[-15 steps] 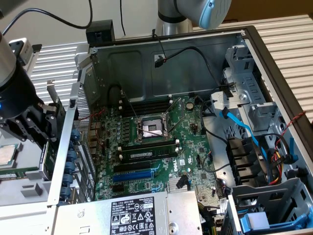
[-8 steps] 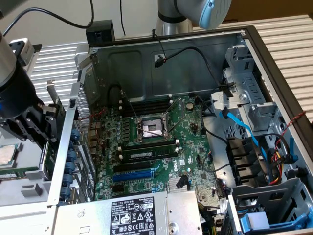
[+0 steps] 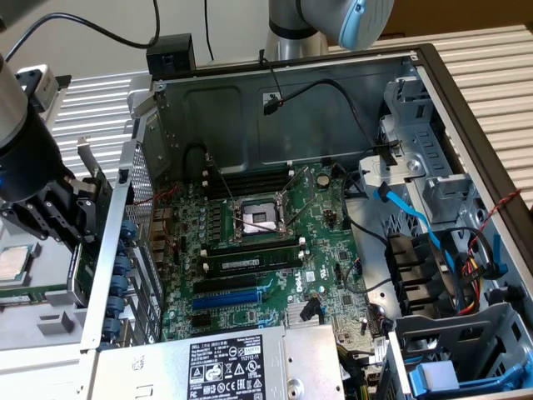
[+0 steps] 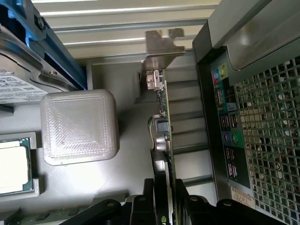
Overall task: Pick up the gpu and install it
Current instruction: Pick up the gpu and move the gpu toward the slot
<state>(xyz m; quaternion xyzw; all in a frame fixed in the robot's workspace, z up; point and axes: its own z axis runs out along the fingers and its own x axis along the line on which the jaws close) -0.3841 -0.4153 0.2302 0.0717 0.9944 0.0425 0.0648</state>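
Grey tray (image 4: 123, 180) beside case (image 4: 262, 122): fingers (image 4: 151, 199) slightly apart, flanking gpu (image 4: 165, 126).

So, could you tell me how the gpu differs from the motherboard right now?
The gpu stands on edge outside the computer case; the motherboard lies flat inside it. The gpu is a small card with a silver end bracket; the motherboard is far larger, carrying a CPU socket. Both are green circuit boards.

I see the gpu (image 4: 162, 117) showing a bright bare-metal bracket and a green board. The pincer (image 4: 164, 204) looks matt black. That grey block (image 4: 78, 126): dull plastic, finely ridged. The case (image 4: 272, 140) is perforated grey sheet metal with a slight sheen.
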